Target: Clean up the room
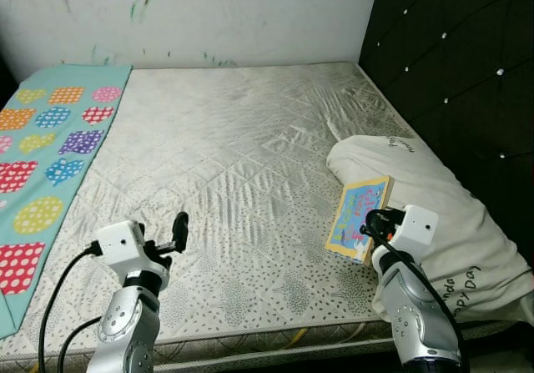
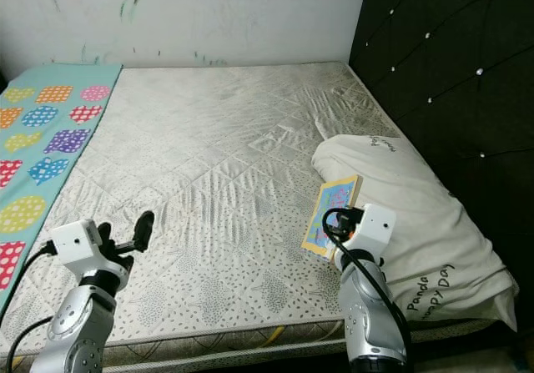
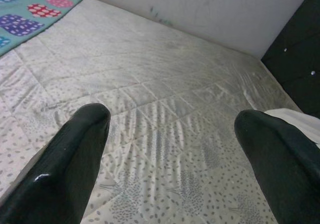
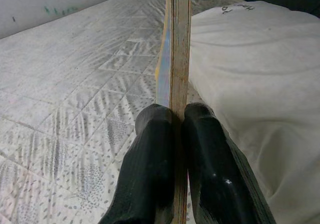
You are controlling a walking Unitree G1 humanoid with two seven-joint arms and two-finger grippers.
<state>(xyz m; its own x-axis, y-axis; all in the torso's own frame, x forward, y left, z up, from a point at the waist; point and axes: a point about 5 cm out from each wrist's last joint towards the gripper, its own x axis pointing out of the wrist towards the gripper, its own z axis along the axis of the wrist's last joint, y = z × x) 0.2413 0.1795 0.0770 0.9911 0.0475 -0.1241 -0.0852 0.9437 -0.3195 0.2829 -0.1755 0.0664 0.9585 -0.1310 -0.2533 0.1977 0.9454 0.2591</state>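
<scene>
Left pincer (image 1: 179, 225) hangs released over the bed (image 1: 234, 164), near its front edge, free to take something. Right pincer (image 4: 179, 119) is clenched on the side edge of a book (image 1: 360, 218), holding it upright beside the pillow (image 1: 434, 214), probably to carry it off the bed.

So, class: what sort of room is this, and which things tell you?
Most likely a bedroom: a bare quilted mattress, a white pillow against a dark padded headboard, and a colourful patterned blanket.
</scene>
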